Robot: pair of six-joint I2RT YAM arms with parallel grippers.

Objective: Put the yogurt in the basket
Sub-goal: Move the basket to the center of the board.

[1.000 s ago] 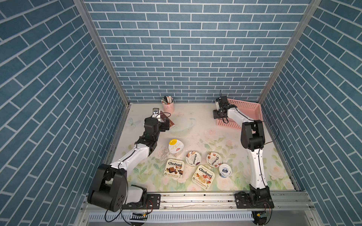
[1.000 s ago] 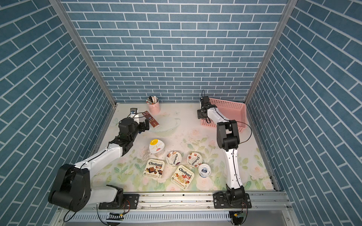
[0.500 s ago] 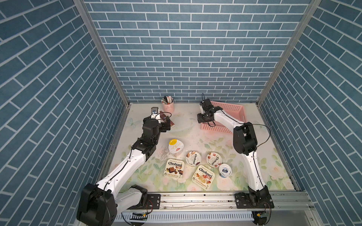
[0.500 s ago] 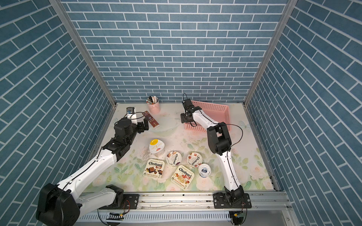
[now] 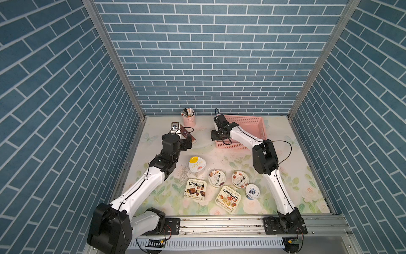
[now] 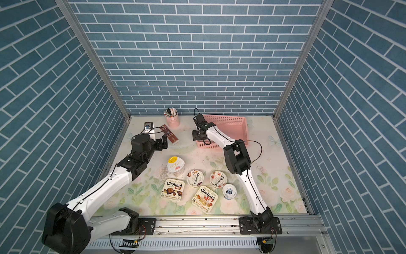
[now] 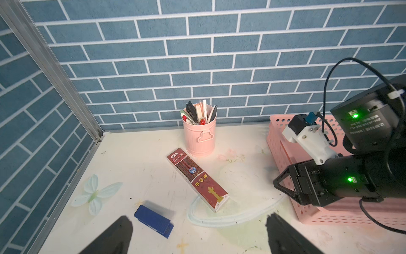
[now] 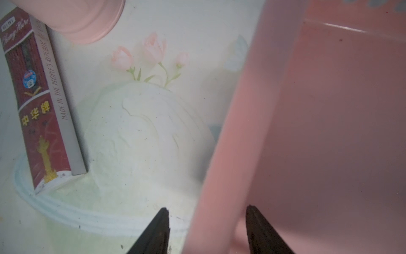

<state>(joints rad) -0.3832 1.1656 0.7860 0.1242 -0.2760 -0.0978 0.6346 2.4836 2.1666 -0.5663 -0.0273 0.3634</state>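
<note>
Six foil-lidded yogurt cups stand in a cluster near the table's front: a yellow-topped one (image 5: 197, 165), two round Chobani (image 5: 217, 178) (image 5: 240, 179), a small blue-white one (image 5: 252, 191) and two squarish Chobani Flip (image 5: 195, 190) (image 5: 228, 196). The pink perforated basket (image 5: 246, 123) (image 6: 228, 121) sits at the back, nothing showing inside. My right gripper (image 5: 214, 137) (image 8: 207, 211) stands open astride the basket's left wall (image 8: 230, 132), one finger inside, one outside with a gap. My left gripper (image 5: 187, 143) (image 7: 197, 220) hangs wide open and empty at the back left, far from the cups.
A pink pen holder (image 5: 188, 117) stands against the back wall. A flat brown-red box (image 7: 197, 178) lies in front of it, and a small blue block (image 7: 153, 221) lies near my left fingers. Brick walls close in three sides.
My right gripper has moved left, and the basket has slid left with it. My left arm has stretched out lower while its gripper stayed roughly in place, still open.
</note>
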